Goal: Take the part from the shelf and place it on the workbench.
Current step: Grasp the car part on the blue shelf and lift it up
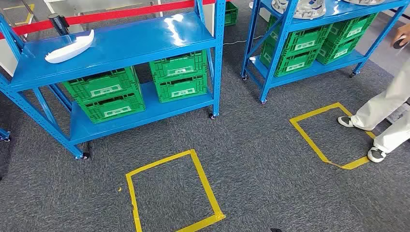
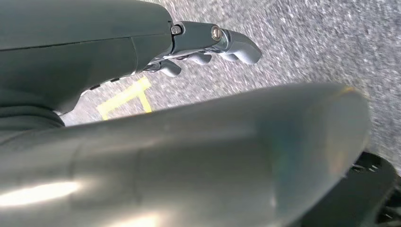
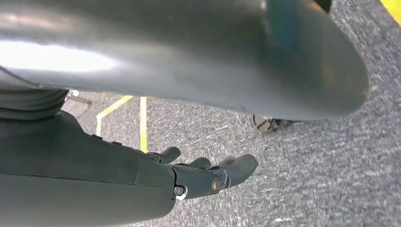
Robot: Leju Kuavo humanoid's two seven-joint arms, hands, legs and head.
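The grey carpet floor spreads across the head view, with a blue steel shelf unit at eleven o'clock and a second blue shelf unit at one o'clock. Green crates sit in stacks on the lower tier of the near unit, and more green crates fill the far one. A person's legs in pale trousers stand at three o'clock beside a yellow tape square; another yellow tape square lies at six o'clock. The white moulded part, long and curved, rests on the top shelf of the near unit at ten o'clock, untouched. Both arms hang down: the left hand and the right hand each point at the carpet with fingers loosely apart, holding nothing. I judge the approach step is in hand, nothing grasped yet. The next move calls for stepping toward the shelf, likely into the near tape square, then raising an arm to the part
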